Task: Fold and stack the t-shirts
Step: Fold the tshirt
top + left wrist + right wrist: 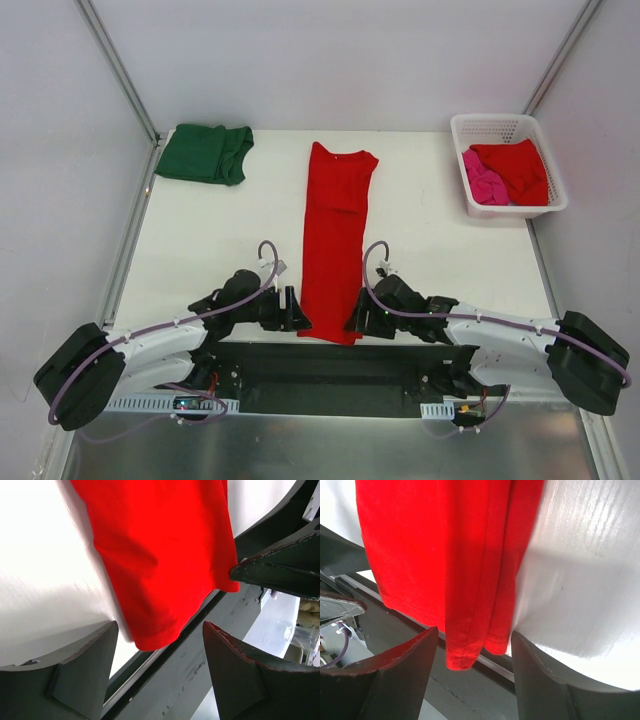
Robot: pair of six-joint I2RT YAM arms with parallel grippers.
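A bright red t-shirt (335,230) lies down the middle of the table, folded lengthwise into a long strip, its hem hanging over the near edge. My left gripper (298,312) is at the hem's left corner and my right gripper (357,318) at its right corner. In the left wrist view the left gripper (160,623) is open, with the red corner (160,555) between the fingers, untouched. In the right wrist view the right gripper (474,630) is open astride the layered hem (465,645). A folded dark green t-shirt (205,153) lies at the back left.
A white lattice basket (500,122) at the back right holds another red t-shirt (520,165) and a pink one (485,183). The dark base plate (330,365) runs below the white table's near edge (220,230). Metal frame posts stand at the back corners.
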